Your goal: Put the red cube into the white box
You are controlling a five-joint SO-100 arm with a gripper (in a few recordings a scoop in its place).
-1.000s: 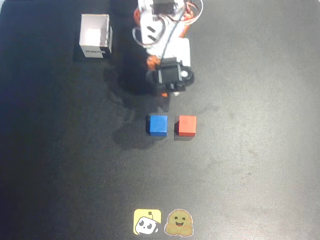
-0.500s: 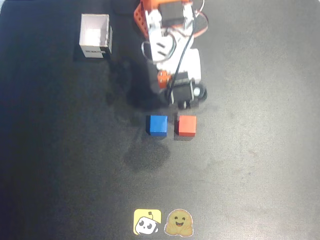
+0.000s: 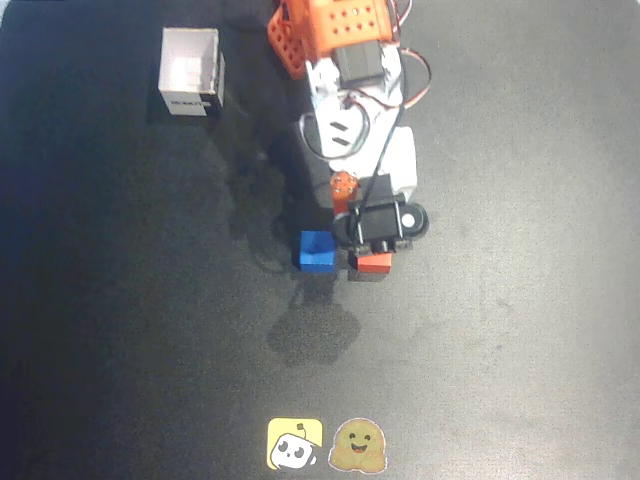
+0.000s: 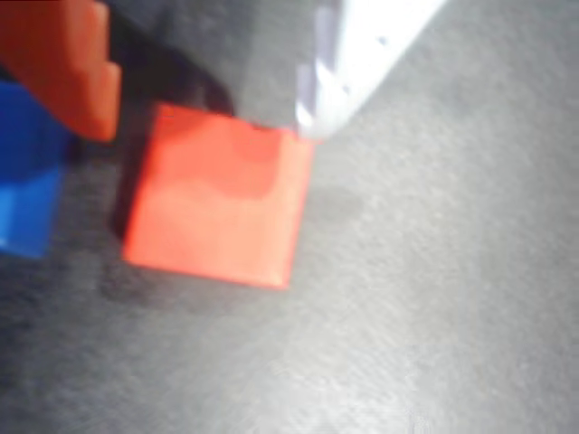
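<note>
While the gripper [image 4: 208, 90] hangs spread apart over the matte red cube [image 4: 217, 203], its orange finger [image 4: 63, 63] and serrated white finger [image 4: 362, 54] flank the cube's far corners without clasping it. Just beside sits a blue cube [image 3: 316, 251] on the dark, grainy mat [image 3: 500, 330]. Well apart stands the square, thin-walled white box [image 3: 190, 72].

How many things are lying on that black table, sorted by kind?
Cubes: 2, the red cube and the blue cube
Boxes: 1, the white box
Stickers: 2, a yellow one and a brown one
Total: 5
</note>
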